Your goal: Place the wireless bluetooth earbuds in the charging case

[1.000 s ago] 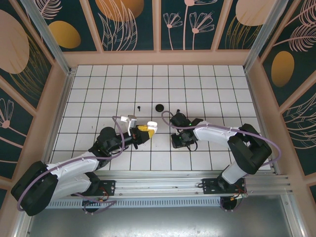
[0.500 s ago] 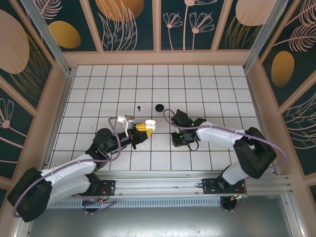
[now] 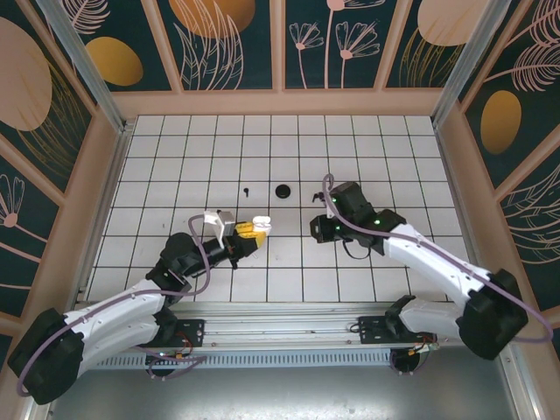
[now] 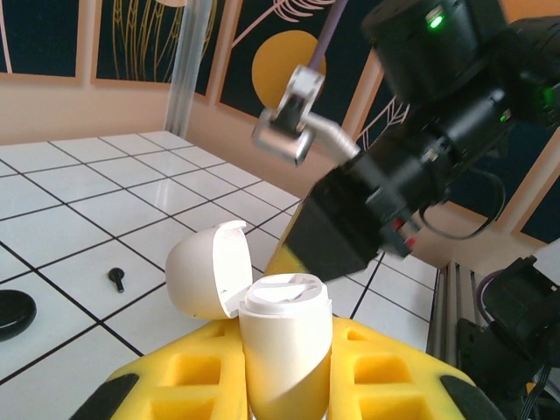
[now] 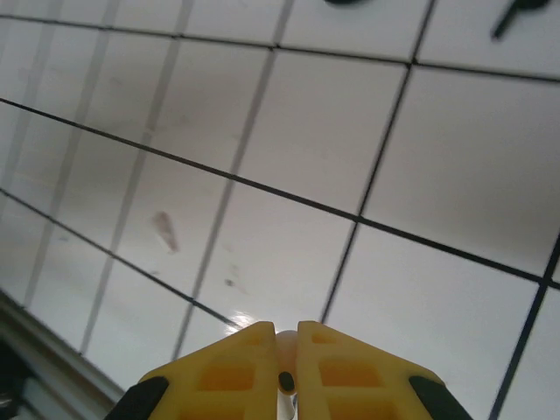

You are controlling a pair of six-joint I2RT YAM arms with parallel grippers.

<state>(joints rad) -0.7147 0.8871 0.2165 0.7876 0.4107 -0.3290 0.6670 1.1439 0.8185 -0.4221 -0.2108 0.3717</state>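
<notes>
Overhead: left gripper [image 3: 251, 230] pinches the white charging case [image 3: 262, 225]. Right gripper [image 3: 316, 231] hangs near it, and a black earbud [image 3: 248, 190] lies on the tiles beyond the left fingers.
Left wrist: case clamped between the yellow fingers [image 4: 389, 372], lid flipped open.
Right wrist: fingers pressed together on what looks like a whitish earbud [image 5: 286, 341]. It is likely light, hard and slick, so best gripped at the stem.

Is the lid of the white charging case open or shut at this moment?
Open. The lid is swung back on its hinge beside the charging case, whose top is uncovered.
</notes>
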